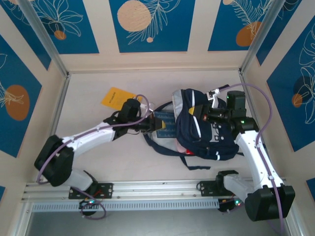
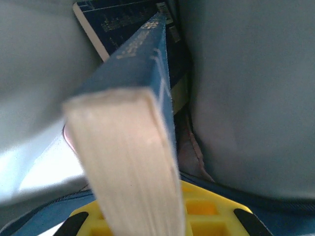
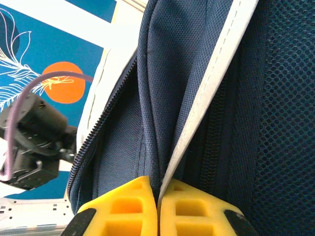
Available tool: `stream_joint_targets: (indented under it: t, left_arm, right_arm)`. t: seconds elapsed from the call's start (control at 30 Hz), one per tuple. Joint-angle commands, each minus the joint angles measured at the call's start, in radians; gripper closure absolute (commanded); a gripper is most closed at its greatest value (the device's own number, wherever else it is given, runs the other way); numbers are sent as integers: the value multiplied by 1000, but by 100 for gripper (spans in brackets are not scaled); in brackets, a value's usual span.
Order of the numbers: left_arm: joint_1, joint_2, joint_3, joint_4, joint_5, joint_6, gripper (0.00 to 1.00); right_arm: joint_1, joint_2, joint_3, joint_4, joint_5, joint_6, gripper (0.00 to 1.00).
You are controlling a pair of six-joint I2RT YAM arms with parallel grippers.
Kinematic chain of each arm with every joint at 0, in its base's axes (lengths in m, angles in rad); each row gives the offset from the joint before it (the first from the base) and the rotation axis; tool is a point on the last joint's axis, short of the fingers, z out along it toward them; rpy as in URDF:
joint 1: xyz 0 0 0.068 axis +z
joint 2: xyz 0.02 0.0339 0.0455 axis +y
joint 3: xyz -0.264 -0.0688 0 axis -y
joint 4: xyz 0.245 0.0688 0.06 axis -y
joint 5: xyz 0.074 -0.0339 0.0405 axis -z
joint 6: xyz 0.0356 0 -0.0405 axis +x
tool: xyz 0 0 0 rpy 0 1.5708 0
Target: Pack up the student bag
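Overhead view looking down on the table [image 1: 123, 164], both wrist views very close at the student bag [image 1: 206, 140], shared overhead.

one large dark navy fabric backpack [image 1: 206, 140]. two blue-covered books: thick book [image 2: 133, 162] between the left jaws, second book [image 2: 115, 19] beyond them. one yellow paper sheet [image 1: 115, 97], outside both jaws.

Left arm [image 1: 91, 137]: stretched forward and rightward, elbow near its base | left gripper [image 1: 156, 124]: jaws clamped on book [image 2: 128, 147] | right arm [image 1: 253, 147]: raised forward, wrist turned inward to the left | right gripper [image 3: 158, 209]: yellow fingers [image 3: 123, 206] pressed together, pinching a fold of student bag [image 3: 197, 73]
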Motion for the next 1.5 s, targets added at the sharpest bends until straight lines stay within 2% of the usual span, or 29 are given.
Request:
stream_joint_targets:
  t: [0.0, 0.27, 0.57, 0.77, 0.8, 0.93, 1.03, 1.2, 1.33, 1.47]
  left_arm:
    - [-28, 53, 59, 175, 31, -85, 100]
    - [-76, 214, 157, 299, 30, -164, 100]
    - [-121, 399, 316, 299, 21, -194, 99]
    - [-149, 551, 438, 294, 30, -214, 86]
    - [-148, 565, 445, 305, 33, -220, 81]
    - [-151, 588, 455, 287, 48, -223, 46]
    - [-148, 564, 449, 230, 46, -182, 35]
    - [-136, 477, 448, 75, 22, -74, 26]
    - [-132, 406, 447, -142, -62, 67, 22]
    - [-116, 359, 411, -256, -99, 113, 18]
  right_arm:
    - [6, -49, 8, 115, -111, 13, 100]
    - [6, -55, -2, 138, -111, 30, 100]
    - [5, -56, -11, 161, -94, 59, 100]
    - [-7, -58, -9, 165, -81, 76, 100]
    - [-9, -59, -8, 163, -80, 76, 100]
    - [-13, -64, -8, 151, -67, 76, 100]
    - [-13, -72, -7, 126, -44, 57, 100]
    - [-12, -90, 5, 73, 16, 25, 100]
    - [-7, -90, 29, 5, 109, -10, 100]
    - [-1, -94, 38, -24, 155, -28, 100]
